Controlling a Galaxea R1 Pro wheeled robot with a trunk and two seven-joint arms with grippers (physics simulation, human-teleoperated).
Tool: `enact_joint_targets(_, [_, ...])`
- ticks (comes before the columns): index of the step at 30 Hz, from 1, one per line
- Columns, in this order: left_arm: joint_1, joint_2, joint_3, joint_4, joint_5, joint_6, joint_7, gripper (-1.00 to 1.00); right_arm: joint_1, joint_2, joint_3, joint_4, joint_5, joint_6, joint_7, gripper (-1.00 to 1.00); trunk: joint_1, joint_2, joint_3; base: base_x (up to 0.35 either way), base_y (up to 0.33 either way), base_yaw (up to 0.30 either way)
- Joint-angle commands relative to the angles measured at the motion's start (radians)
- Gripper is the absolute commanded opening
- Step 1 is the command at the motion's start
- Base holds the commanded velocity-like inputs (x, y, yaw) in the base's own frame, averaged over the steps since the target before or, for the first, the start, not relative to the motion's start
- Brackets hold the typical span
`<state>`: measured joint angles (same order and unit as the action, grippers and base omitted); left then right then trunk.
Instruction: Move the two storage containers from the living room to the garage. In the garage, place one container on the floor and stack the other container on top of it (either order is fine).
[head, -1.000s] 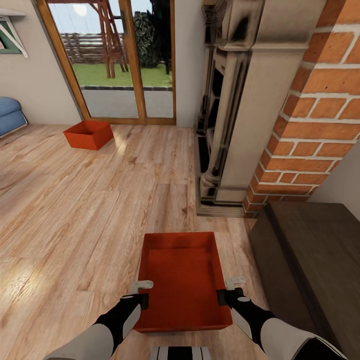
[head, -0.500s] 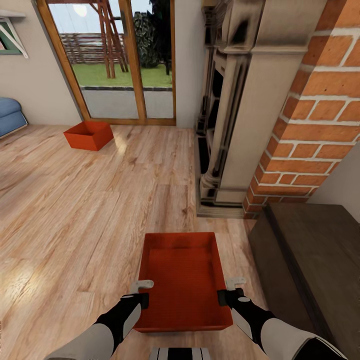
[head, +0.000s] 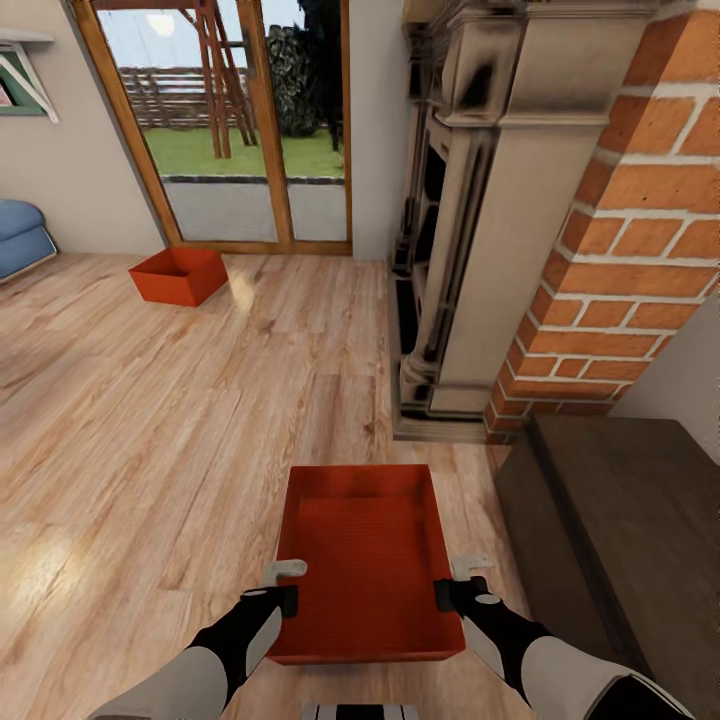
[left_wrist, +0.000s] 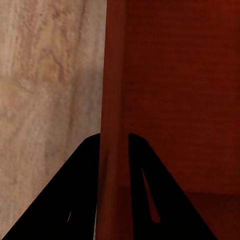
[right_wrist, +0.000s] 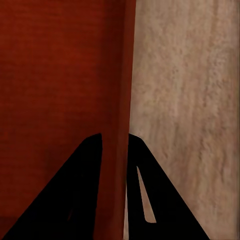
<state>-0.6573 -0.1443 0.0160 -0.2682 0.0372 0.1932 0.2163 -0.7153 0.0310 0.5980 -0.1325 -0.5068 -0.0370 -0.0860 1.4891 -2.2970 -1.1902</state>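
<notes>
Storage container (head: 365, 560), orange-red and open-topped, held just in front of the robot between its two arms, above the light wood-plank floor (head: 150, 440) of the living room. Its long axis runs near to far, straight away from the robot. The left gripper (head: 284, 585) pinches the left long wall near the container's near end; the right gripper (head: 455, 580) pinches the right long wall at the matching place. In the left wrist view, the two dark fingers (left_wrist: 145, 190) stand one on each side of the thin wall, closed against it; the right wrist view shows the same clamp, fingers (right_wrist: 85, 185) astride the right wall. The load thus lies between the two grippers, shared evenly, with neither arm nearer.

The second storage container (head: 178, 275) rests on the planks far to the left, just before the wood-framed glass doors (head: 235, 130) and well apart from the held one. A brick fireplace (head: 560, 250) stands far right, a dark wooden bench (head: 620, 540) at near right, and a blue sofa (head: 22, 235) at the far left edge.

Judgement: the carrying stage is under way; the garage is yet to be reached.
</notes>
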Motion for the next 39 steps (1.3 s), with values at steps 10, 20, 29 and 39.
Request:
enact_joint_targets(10, [0.001,0.014,-0.014,0.001,0.004,0.008,0.008,-1.00,-0.001,-0.011,-0.001,-0.012,0.000,-0.004,-0.006,-1.00,-0.039,0.070,0.031,0.000,0.000,0.000])
enact_joint_targets(20, [0.001,0.014,-0.014,0.001,0.004,0.009,0.007,-1.00,-0.001,-0.011,-0.001,-0.013,0.001,-0.006,-0.007,-1.00,-0.077,0.140,0.062,0.000,0.000,0.000])
enact_joint_targets(29, [0.001,0.014,-0.014,0.001,0.004,0.009,0.006,-1.00,-0.001,-0.010,-0.001,-0.012,0.001,-0.006,-0.008,-1.00,-0.111,0.203,0.090,0.000,0.000,0.000])
enact_joint_targets(39, [0.001,0.014,-0.014,0.001,0.004,0.007,0.006,-1.00,-0.001,-0.012,-0.001,-0.013,0.001,-0.006,-0.008,-1.00,-0.150,0.273,0.122,0.000,0.000,0.000])
